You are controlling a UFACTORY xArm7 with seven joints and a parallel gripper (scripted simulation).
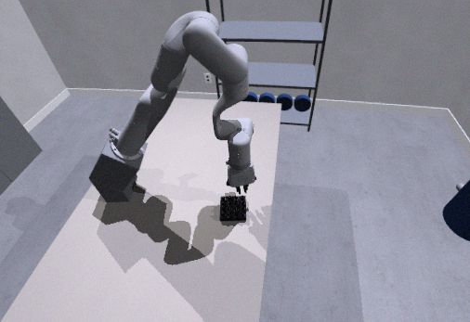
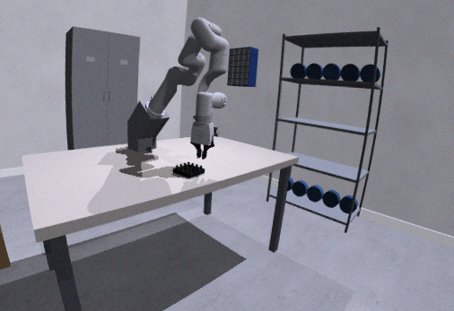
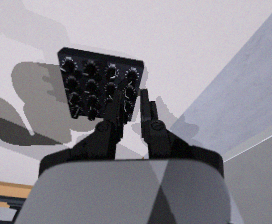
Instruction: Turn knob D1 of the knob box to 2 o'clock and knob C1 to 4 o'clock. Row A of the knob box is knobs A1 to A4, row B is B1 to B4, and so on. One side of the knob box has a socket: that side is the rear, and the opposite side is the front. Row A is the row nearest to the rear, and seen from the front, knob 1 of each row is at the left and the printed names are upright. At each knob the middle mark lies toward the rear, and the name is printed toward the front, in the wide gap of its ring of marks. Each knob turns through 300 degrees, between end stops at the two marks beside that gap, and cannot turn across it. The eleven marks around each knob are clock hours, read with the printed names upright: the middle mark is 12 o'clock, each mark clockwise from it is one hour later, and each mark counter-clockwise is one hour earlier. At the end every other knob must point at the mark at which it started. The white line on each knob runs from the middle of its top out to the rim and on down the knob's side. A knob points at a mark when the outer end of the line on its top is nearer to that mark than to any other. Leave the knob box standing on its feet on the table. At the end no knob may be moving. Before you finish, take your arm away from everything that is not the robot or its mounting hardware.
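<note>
The black knob box [image 1: 233,209] [image 2: 187,172] [image 3: 101,78] stands on the pale table [image 1: 223,266] [image 2: 112,194] with its knobs upward. In the wrist view several rows of black knobs show, with white marks and lines; the names are too small to read, and I cannot identify D1, C1 or the socket side. My gripper [image 1: 242,191] [image 2: 202,156] [image 3: 131,100] points down, slightly open and empty, with a narrow gap between its fingers. It is above the box and toward one side of it, not touching. In the wrist view the left finger hides some knobs at the box's lower right.
The arm's dark base block [image 1: 113,173] [image 2: 143,129] stands on the table. The table's edge [image 1: 274,192] is to the right of the box in the top view. A shelf rack [image 1: 271,31] [image 2: 327,125] stands on the floor beyond the table.
</note>
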